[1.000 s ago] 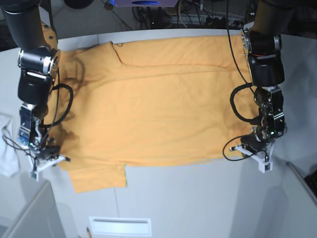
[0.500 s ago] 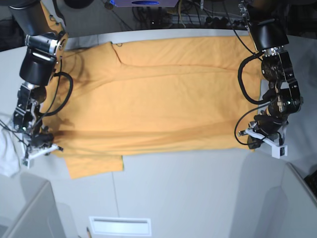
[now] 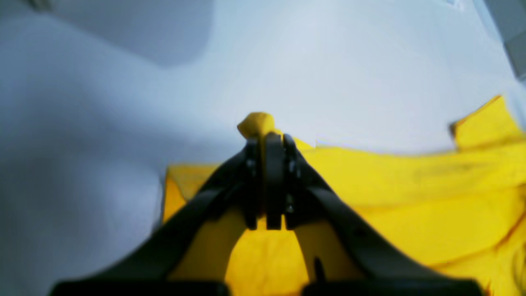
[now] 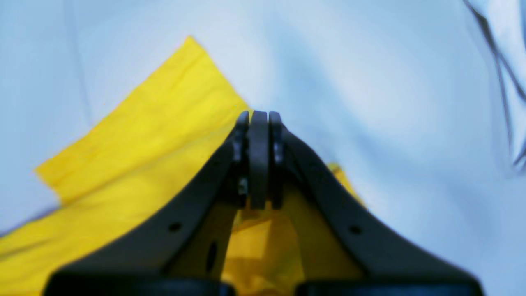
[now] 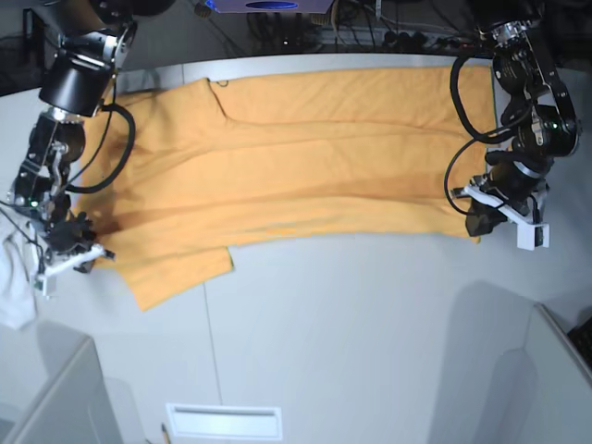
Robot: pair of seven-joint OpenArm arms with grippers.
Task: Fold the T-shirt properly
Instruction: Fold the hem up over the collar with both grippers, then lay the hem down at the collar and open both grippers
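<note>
The yellow-orange T-shirt (image 5: 296, 176) lies spread across the white table (image 5: 351, 333), its long axis running left to right. One short sleeve (image 5: 180, 273) sticks out toward the front left. My left gripper (image 5: 476, 222) is at the shirt's right end, shut on a pinch of cloth. In the left wrist view a yellow nub pokes out past this gripper (image 3: 267, 142). My right gripper (image 5: 79, 248) is at the shirt's left end, shut, with cloth bunched against it. In the right wrist view its jaws (image 4: 259, 119) are pressed together over yellow fabric (image 4: 144, 135).
A small white cloth (image 5: 14, 287) lies at the left edge beside my right arm. Grey bin walls stand at the front left (image 5: 55, 398) and front right (image 5: 564, 370). A white slotted plate (image 5: 225, 421) sits at the front edge. Cables crowd the back.
Both grippers have moved toward the far side of the table, still shut, drawing the shirt's near edge back with them. The sleeve has slid back too.
</note>
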